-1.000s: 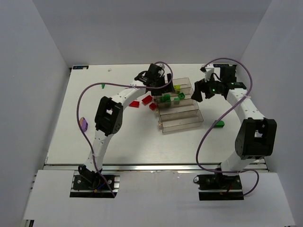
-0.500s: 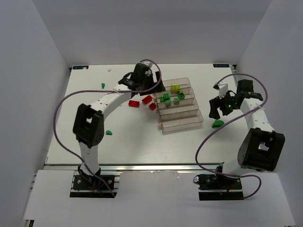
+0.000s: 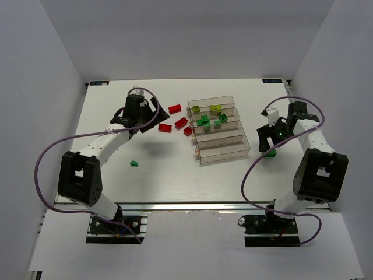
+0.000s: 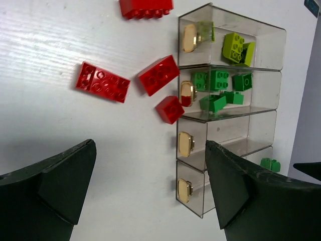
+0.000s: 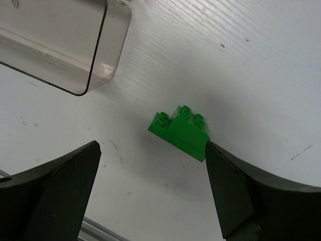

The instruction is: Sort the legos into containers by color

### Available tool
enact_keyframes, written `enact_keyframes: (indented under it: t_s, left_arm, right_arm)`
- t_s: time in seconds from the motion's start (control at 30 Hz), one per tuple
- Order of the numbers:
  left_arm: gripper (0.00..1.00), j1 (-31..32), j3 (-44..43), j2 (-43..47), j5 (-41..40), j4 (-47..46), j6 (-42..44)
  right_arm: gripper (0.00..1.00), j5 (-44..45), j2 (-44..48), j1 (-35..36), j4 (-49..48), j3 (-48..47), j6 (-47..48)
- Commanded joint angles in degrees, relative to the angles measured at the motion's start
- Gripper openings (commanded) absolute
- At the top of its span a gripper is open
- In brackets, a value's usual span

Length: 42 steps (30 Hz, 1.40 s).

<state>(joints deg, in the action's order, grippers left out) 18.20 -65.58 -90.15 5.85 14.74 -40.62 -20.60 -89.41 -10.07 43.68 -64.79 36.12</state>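
Observation:
Four clear containers stand in a slanted row mid-table. The far one holds yellow-green legos, the second green legos; the two nearer ones look empty. Several red legos lie just left of them, also red legos in the left wrist view. My left gripper hovers open left of the red ones, holding nothing. A green lego lies right of the containers. My right gripper is open just above it, the brick near its right finger.
A small green lego lies alone at the near left. A container corner shows in the right wrist view. White walls enclose the table on three sides; the arm bases and a metal rail line the near edge.
The left arm swung left, away from the containers, to beyond the red legos. The right gripper dropped back from the containers' far end to over the green lego. Both stayed open.

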Motion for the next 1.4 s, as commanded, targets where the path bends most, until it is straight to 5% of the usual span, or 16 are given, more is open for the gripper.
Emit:
enact_keyframes:
  t_s: [0.0,0.4,0.93,1.13,1.37]
  left_arm:
    - [0.98,-1.93,4.21,5.24,1.88,-3.31,-4.45]
    - [0.98,-9.66,14.16,10.43,12.42,-18.16,-17.73]
    - [0.98,-10.20,13.64,12.36,17.79,-20.72,-19.32]
    - [0.98,-9.67,16.09,12.19,20.16,-23.35,-23.45]
    - [0.98,-3.71,15.93,9.73,22.28,-27.48,-25.47]
  right_arm:
    - [0.89,-2.95,0.99,-0.31,4.65,-1.39,14.03]
    - [0.89,-3.13,-1.47,-3.03,4.75,0.81,42.78]
    - [0.78,-2.34,-12.80,-2.24,6.68,-3.05,54.76]
    - [0.62,-0.76,-13.34,-1.98,4.84,-1.66,55.99]
    - [0.25,-1.11,-6.75,-3.21,4.22,2.66,58.28]
